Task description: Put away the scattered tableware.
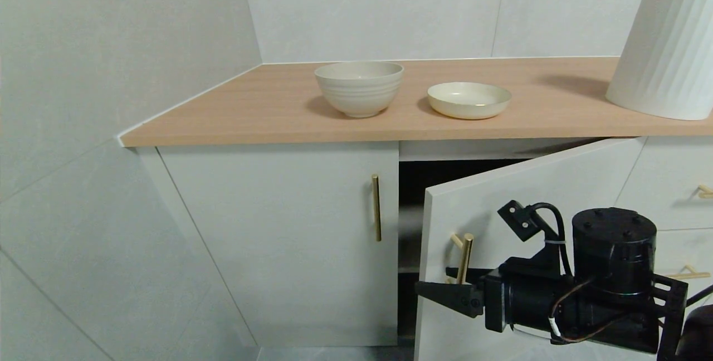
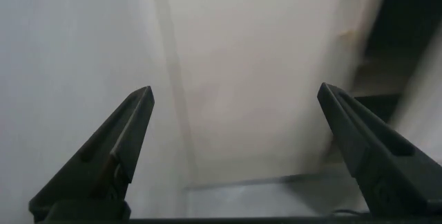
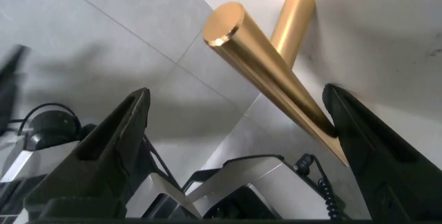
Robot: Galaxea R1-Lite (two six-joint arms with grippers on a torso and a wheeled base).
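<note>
Sitting on counter [image 1: 267, 110]: 1 bowl [image 1: 359, 88], 1 plate [image 1: 469, 99]; right tool [image 1: 448, 286] around 1 handle [image 1: 464, 258].

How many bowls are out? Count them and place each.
2. One deep ribbed bowl on the wooden countertop; one shallow bowl just right of it, apart. The dark cabinet may hide more.

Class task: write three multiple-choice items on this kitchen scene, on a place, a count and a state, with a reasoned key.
1. Where is the deep bowl? A on the countertop B in the cabinet C on the floor
2. How many dishes are on the countertop? A one B two C four
3. The right-hand cabinet door is: A shut B open C missing
Key: 1 A, beside the shallow dish; 2 B, bowl and dish; 3 B, ajar, right gripper at its handle.
</note>
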